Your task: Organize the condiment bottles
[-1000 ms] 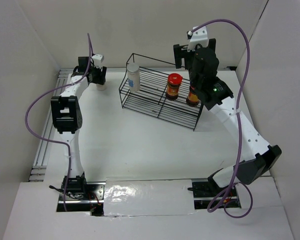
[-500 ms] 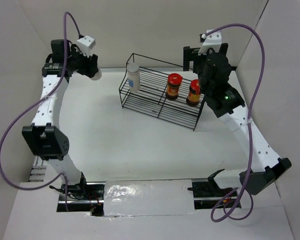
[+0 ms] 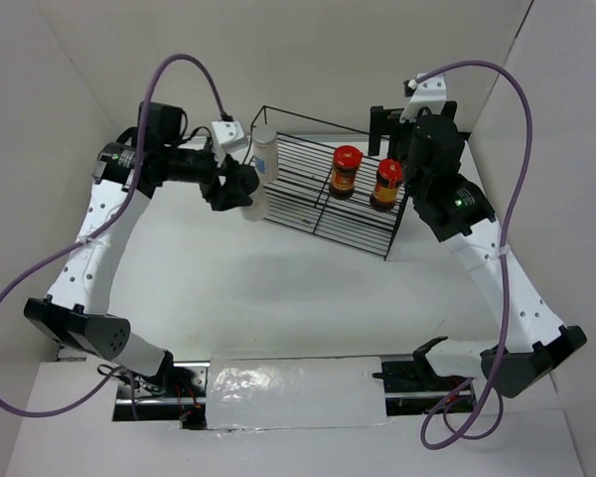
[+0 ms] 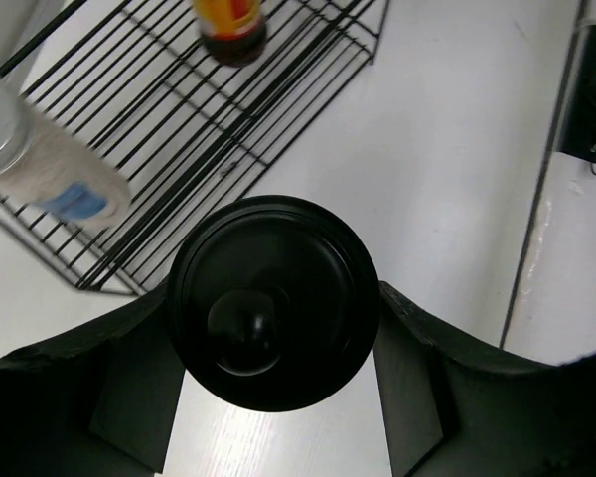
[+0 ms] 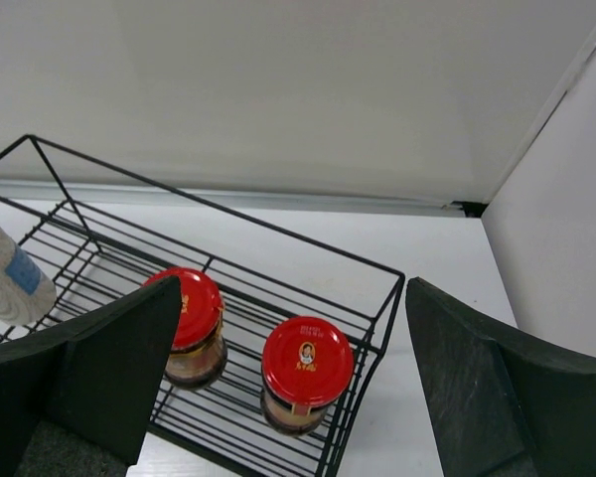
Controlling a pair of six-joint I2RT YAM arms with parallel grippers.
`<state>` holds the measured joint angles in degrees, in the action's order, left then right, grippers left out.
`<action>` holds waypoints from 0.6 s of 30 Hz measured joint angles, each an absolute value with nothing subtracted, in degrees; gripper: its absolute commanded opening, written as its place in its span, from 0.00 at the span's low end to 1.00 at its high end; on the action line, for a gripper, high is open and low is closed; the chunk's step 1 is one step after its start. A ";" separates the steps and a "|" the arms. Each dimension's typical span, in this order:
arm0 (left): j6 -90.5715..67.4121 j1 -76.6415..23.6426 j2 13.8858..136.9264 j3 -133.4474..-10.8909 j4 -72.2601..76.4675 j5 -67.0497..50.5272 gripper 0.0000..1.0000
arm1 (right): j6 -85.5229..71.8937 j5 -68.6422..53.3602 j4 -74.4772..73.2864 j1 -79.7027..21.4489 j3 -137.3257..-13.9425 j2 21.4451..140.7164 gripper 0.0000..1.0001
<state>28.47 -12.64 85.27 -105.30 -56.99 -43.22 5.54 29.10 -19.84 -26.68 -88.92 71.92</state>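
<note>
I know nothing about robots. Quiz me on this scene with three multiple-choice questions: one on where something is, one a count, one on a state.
1. Where do the two red-lidded jars stand?
A. On the bare table
B. Inside the wire rack
C. In a gripper

2. How many bottles are in the rack?
A. Two
B. Three
C. Four

3. What is the right gripper doing?
A. Open, holding nothing
B. Shut on a jar
C. Shut on the rack's wire

Answers:
1 B: both jars sit side by side on the rack's wires.
2 B: the two jars plus the white bottle. The black-capped bottle is outside the rack, clamped in the left gripper.
3 A: its fingers stand wide apart with nothing between them.
</note>
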 measured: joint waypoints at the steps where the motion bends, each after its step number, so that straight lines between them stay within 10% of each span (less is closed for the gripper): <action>1: 28.21 -14.66 85.41 -105.30 -56.82 -43.18 0.00 | 5.28 29.06 -20.08 -26.65 -88.40 71.59 1.00; 18: 19.92 -28.47 104.99 -110.96 -37.58 -17.61 0.00 | -0.21 31.64 -27.07 -23.97 -83.11 67.18 1.00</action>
